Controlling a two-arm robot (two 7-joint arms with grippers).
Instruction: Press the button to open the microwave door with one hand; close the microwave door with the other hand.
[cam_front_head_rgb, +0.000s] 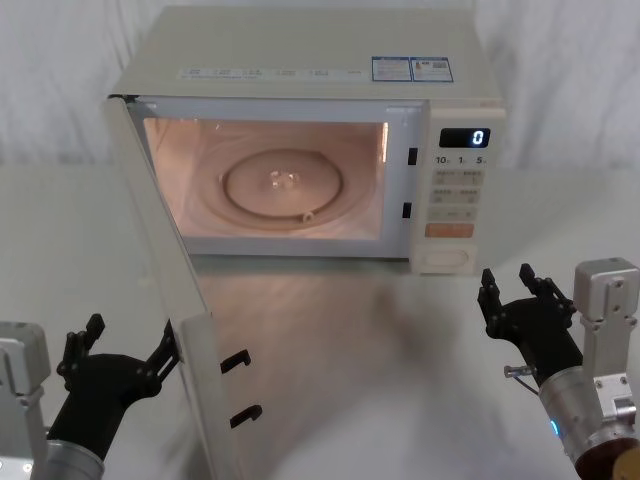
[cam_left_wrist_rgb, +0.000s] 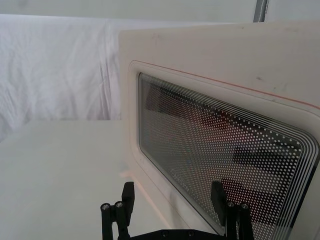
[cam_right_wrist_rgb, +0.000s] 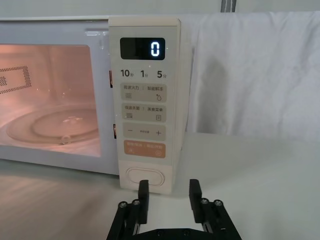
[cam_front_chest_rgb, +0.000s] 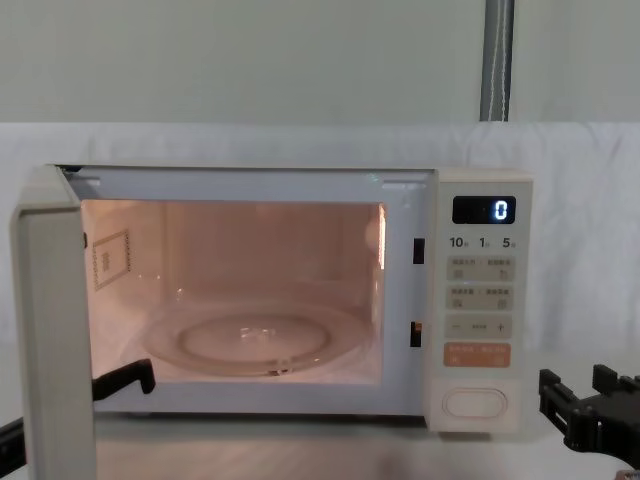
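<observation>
Microwave door (cam_front_head_rgb: 160, 260) swung wide; left gripper (cam_front_head_rgb: 120, 352) spread outside it for push-shut; right gripper (cam_front_head_rgb: 520, 290) unclenched, off button (cam_front_head_rgb: 447, 260).

A white tabletop (cam_front_head_rgb: 560, 230) spreads across the scene, catching a warm pinkish reflection near its middle. Behind it hangs a white cloth backdrop (cam_right_wrist_rgb: 255, 70), creased and draped to the tabletop's far edge. Above the cloth, a pale wall (cam_front_chest_rgb: 250, 60) rises, with a grey vertical pole (cam_front_chest_rgb: 498, 60) on the right.
</observation>
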